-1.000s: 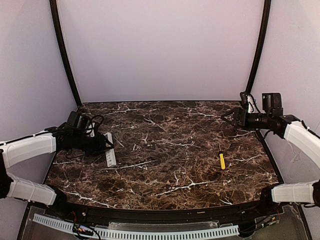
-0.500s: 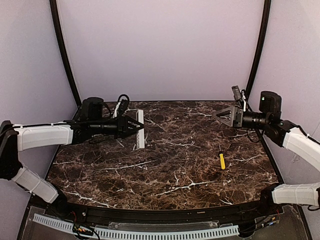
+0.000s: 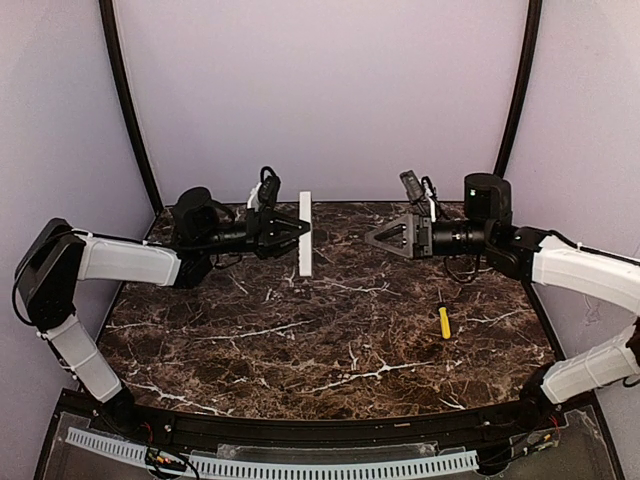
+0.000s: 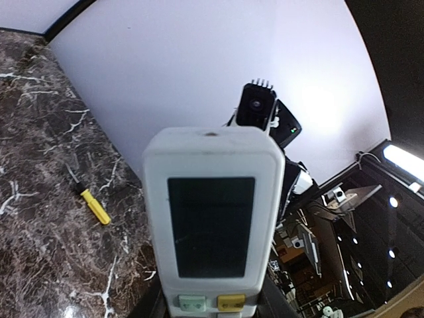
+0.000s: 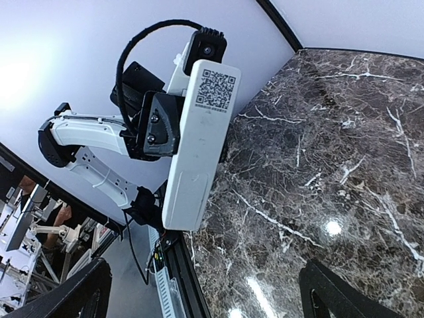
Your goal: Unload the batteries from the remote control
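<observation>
1. I see the left gripper (image 3: 297, 229) clamped on the remote control (image 3: 305, 234), holding it in the air above the far half of the marble table (image 3: 330, 340).
2. In the top view the remote stands roughly upright, its long axis near vertical, gripped at about mid-length.
3. From the left wrist camera, the front of the remote faces me: a dark display (image 4: 211, 225) fills the upper part, with a green button (image 4: 192, 303) and a yellow button (image 4: 232, 303) just below it.
4. From the right wrist camera I get the back of the remote, plain white with a QR label (image 5: 217, 85) near its top end. I cannot tell from here how the battery bay stands.
5. The right gripper (image 3: 372, 238) hangs in the air facing the remote, near it but apart from it. Its fingers (image 5: 66, 295) are spread wide and hold nothing.
6. The 2 grippers point at each other at about the same height.
7. A yellow-handled screwdriver (image 3: 444, 321) lies flat on the table on the right side, well apart from both grippers.
</observation>
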You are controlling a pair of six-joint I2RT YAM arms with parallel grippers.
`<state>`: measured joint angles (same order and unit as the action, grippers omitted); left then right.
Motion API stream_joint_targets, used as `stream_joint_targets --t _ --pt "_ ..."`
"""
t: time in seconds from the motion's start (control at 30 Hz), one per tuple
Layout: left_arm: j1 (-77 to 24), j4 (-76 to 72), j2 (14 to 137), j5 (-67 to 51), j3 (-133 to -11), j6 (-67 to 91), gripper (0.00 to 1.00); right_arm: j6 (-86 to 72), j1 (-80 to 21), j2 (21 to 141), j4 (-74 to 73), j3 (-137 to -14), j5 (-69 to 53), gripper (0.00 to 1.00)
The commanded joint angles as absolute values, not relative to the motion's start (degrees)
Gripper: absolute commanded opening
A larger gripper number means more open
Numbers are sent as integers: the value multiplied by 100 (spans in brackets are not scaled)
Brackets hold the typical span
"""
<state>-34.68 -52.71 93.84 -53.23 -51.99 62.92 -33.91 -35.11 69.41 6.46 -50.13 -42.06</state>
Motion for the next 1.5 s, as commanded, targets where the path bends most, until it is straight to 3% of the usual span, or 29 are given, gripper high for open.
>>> stream_joint_targets --t 0.0,0.4,0.63,0.9,1.23,1.37,1.47 --pt "-3500 -7279 9591 -5825 -5486 7308 17 -3653 -4035 7426 1069 -5568 -3566 99" --pt "-3550 -7737 9919 -5932 -5793 7661 18 -4046 -4957 8415 1204 -6502 -2835 98" --pt "-3550 -7631 9918 -5895 -5822 7570 18 -4094 -5161 8655 1322 -6676 -2840 90" --pt "-3550 -7444 9812 -5785 -5771 7321 18 -4124 -5294 8832 1397 -6777 -2988 69" --pt "-3551 -6940 9644 -5650 -5732 6888 20 -4080 -5317 8802 1338 -6755 -2970 25" --pt "-3550 -6197 9371 -5567 -5641 6346 33 -3951 -5317 8799 1130 -6787 -2956 12" --pt "-3551 -5476 9099 -5489 -5555 5708 52 -3634 -5317 8723 670 -6890 -2786 6"
